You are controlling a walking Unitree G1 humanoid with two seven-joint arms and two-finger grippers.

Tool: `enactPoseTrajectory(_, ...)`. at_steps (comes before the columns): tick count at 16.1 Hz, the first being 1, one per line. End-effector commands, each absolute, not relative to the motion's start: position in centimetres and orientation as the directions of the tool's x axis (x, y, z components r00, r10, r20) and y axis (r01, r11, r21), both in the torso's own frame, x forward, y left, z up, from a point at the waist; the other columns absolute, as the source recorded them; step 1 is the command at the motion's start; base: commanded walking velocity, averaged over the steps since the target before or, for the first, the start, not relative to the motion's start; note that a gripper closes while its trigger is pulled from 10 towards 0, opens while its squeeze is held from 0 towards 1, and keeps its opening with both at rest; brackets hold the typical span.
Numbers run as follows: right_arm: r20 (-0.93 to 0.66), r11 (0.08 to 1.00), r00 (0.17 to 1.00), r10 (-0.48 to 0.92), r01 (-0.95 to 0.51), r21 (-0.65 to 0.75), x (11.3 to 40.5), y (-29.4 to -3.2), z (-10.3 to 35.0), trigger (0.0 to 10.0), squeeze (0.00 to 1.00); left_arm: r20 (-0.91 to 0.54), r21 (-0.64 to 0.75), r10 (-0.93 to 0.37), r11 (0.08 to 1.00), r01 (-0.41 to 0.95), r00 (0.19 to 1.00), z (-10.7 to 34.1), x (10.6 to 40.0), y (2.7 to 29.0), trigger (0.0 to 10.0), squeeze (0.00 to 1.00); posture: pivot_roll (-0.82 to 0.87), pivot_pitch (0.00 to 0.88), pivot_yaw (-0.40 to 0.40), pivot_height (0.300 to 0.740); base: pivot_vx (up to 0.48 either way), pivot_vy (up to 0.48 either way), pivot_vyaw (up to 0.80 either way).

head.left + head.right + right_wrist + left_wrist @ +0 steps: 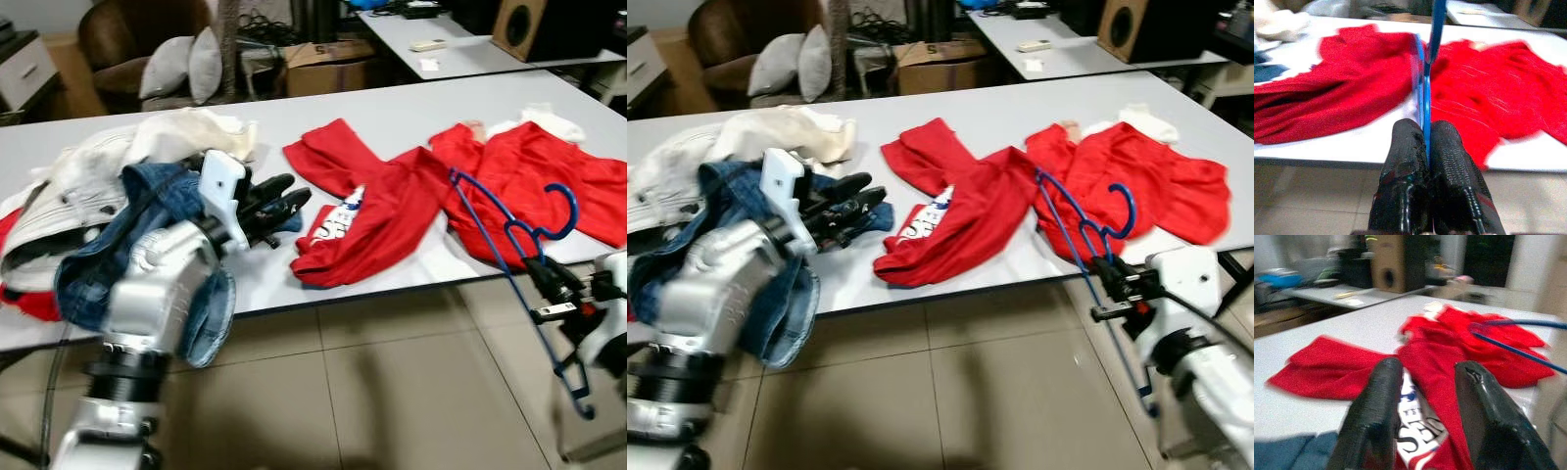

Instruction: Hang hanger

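Right wrist view shows the right gripper (1426,147) clamped on the blue hanger (514,257), held beyond the table (411,113) edge. The left gripper (1425,421), fingers apart, hovers near the red shirt (377,211). I judge the shirt must go onto the hanger next.

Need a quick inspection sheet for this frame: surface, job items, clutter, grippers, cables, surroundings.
Surface: long white table, edge facing the robot.
Job's things: blue wire hanger, tilted, upper part over the red shirt, lower end hanging past the table edge.
Clutter: blue denim jeans, cream and white garments, second red garment.
Grippers: right gripper shut on the hanger's wire; left gripper open, above the table near the jeans.
Cables: dark tangle behind the table.
Surroundings: cardboard box, grey cushions, second white table, tiled floor.
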State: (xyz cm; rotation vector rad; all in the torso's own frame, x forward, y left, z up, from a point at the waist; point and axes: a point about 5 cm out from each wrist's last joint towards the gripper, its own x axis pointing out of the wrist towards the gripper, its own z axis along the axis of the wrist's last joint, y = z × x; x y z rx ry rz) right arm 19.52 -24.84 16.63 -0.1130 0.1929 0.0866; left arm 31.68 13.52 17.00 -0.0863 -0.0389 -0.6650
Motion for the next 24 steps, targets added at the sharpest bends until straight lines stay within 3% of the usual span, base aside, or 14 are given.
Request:
enactPoseTrajectory(1, -0.173, 0.994, 0.985, 0.021, -0.040, -0.103, 19.5, -24.3, 16.0, 10.0, 0.00, 0.044, -0.087, -0.500, 0.860, 0.502, 0.865, 15.5, 30.7, 14.0, 10.0, 0.00, -0.20, 0.000, 0.108, 0.740, 0.000, 0.000, 0.00)
enactPoseTrajectory(3, -0.196, 0.990, 0.980, 0.032, -0.058, -0.127, 19.5, -22.6, 14.7, 10.0, 0.00, -0.039, -0.045, -0.433, 0.901, 0.431, 0.901, 12.9, 29.1, 13.2, 10.0, 0.01, -0.19, 0.000, 0.098, 0.740, 0.000, 0.000, 0.00)
enactPoseTrajectory(10, -0.196, 0.954, 0.971, 0.136, -0.182, -0.237, 20.6, -20.3, 14.1, 10.0, 0.00, -0.015, -0.026, -0.264, 0.964, 0.264, 0.964, 12.5, 28.0, 13.0, 10.0, 0.00, -0.12, 0.000, -0.010, 0.740, 0.000, -0.305, 0.00)
enactPoseTrajectory(16, -0.204, 0.942, 0.947, 0.250, -0.286, -0.176, 22.0, -19.5, 13.6, 10.0, 0.00, 0.047, 0.031, -0.290, 0.957, 0.289, 0.956, 12.8, 25.2, 12.7, 10.0, 0.00, -0.01, 0.000, -0.125, 0.740, 0.243, 0.000, -0.10)
enactPoseTrajectory(18, -0.216, 0.941, 0.937, 0.274, -0.308, -0.142, 22.2, -19.1, 13.1, 10.0, 0.00, 0.046, 0.038, -0.277, 0.961, 0.275, 0.960, 12.9, 24.8, 12.9, 10.0, 0.00, 0.00, 0.000, -0.130, 0.740, 0.480, 0.000, -0.80)
enactPoseTrajectory(24, -0.180, 0.935, 0.937, 0.301, -0.327, -0.138, 22.4, -18.7, 13.0, 10.0, 0.00, 0.049, 0.078, -0.311, 0.949, 0.307, 0.949, 13.3, 25.2, 12.9, 10.0, 0.00, -0.01, 0.000, -0.093, 0.740, 0.480, 0.000, 0.00)
